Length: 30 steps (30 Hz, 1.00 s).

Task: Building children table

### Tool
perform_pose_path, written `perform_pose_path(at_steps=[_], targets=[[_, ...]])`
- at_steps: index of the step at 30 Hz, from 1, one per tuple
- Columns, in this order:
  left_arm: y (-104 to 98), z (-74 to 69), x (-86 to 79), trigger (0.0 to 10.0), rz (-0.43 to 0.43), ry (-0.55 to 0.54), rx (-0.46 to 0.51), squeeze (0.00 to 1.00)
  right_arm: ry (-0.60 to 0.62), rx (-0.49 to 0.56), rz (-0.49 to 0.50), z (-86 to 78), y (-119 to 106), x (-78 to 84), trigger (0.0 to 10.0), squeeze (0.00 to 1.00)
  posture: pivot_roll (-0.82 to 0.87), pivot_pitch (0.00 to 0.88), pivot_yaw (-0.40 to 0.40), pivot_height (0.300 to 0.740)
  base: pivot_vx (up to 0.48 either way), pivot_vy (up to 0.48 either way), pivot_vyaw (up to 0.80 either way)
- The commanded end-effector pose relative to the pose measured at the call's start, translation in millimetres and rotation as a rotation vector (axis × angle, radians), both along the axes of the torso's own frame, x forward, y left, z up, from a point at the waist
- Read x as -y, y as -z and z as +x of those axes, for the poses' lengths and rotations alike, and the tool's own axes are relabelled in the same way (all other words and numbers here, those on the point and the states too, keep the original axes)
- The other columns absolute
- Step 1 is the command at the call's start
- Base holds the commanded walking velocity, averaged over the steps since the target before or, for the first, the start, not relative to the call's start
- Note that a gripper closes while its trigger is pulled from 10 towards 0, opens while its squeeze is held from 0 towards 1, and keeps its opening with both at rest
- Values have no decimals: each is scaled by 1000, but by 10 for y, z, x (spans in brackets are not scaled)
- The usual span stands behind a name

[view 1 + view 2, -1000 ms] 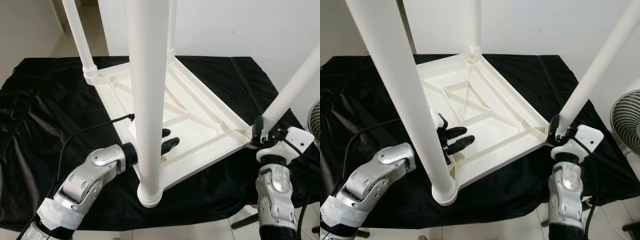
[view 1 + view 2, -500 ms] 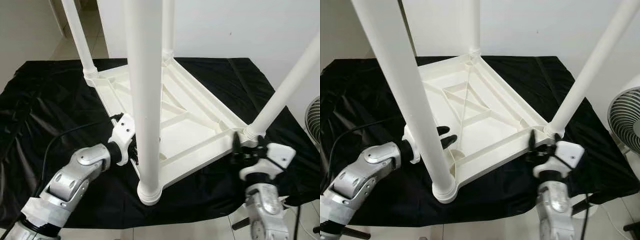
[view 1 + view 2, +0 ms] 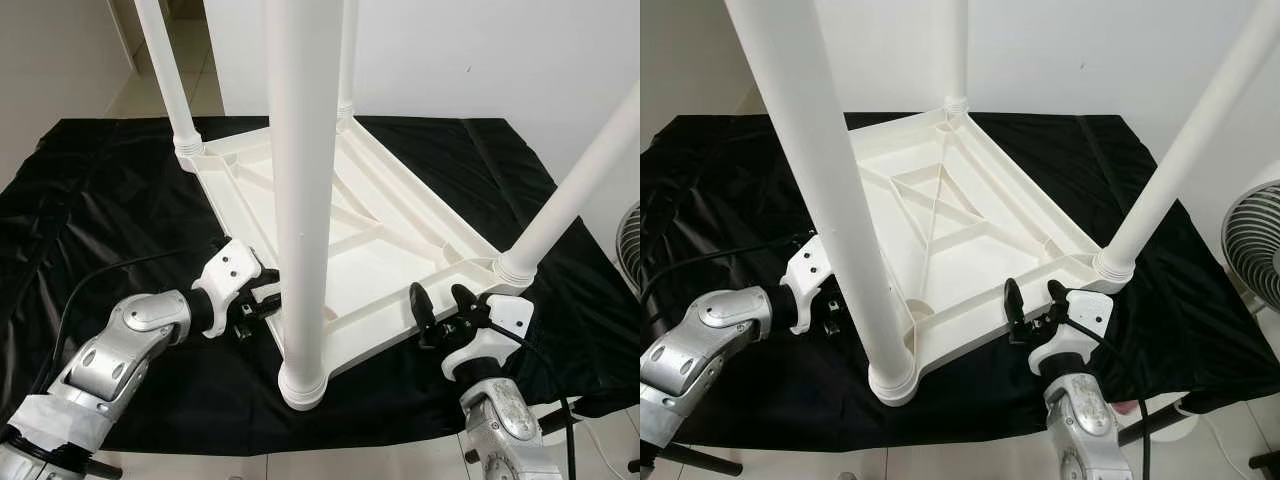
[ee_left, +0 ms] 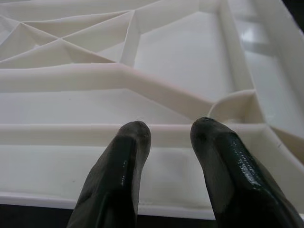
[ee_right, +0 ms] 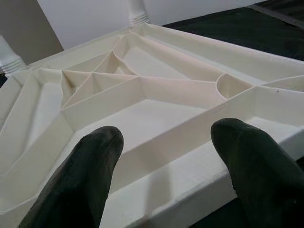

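- The white plastic children's table (image 3: 970,240) lies upside down on a black cloth (image 3: 710,190), its ribbed underside facing up and four legs standing in its corner sockets.
- The near leg (image 3: 300,200) rises at about 6 o'clock from the table's middle; another leg (image 3: 1180,160) stands at about 4 o'clock, with two more at the far corners.
- The left gripper (image 3: 262,300) sits at about 8 o'clock, just beside the table's near-left edge. From the head its fingers are partly hidden by the near leg; its wrist camera shows the fingers (image 4: 118,175) parted a little with nothing between them, against the rim.
- The right gripper (image 3: 1032,300) is at about 5 o'clock, at the near edge. Its wrist camera shows the fingers (image 5: 85,175) spread wide, holding nothing, though whether they touch the rim is hard to say.
- A fan (image 3: 1255,240) stands at 3 o'clock.
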<state>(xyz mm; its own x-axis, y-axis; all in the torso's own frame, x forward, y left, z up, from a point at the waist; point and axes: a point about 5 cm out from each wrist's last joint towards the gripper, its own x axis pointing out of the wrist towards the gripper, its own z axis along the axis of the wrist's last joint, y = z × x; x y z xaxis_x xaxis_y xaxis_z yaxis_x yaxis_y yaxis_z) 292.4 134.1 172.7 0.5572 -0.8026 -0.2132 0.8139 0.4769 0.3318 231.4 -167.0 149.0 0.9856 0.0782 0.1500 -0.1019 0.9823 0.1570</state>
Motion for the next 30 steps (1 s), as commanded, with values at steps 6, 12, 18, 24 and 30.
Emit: perform_pose_path(at_steps=[6, 12, 18, 24, 30], targets=[[50, 56, -115, 10000, 26, -53, 10, 0, 14, -8, 1, -193, -3, -2, 10000, 0, -28, 121, 13, 740, 0, 0, 0], [110, 65, -219, 10000, 42, -106, 9, 0, 57, -35, -24, -316, 43, 61, 10000, 0, -32, 124, 13, 740, 0, 0, 0], [120, 109, -274, 10000, 54, -153, 11, 0, 80, -66, -25, -364, 72, 92, 10000, 0, -32, 131, 9, 740, 0, 0, 0], [137, 110, -219, 10000, 79, -150, 32, 0, 83, -93, -27, -388, 103, 105, 10000, 0, -32, 135, 9, 740, 0, 0, 0], [239, -11, 119, 10000, 92, -9, 30, 0, 124, -145, 9, -377, 145, 134, 10000, 0, -39, 143, 10, 740, 0, 0, 0]])
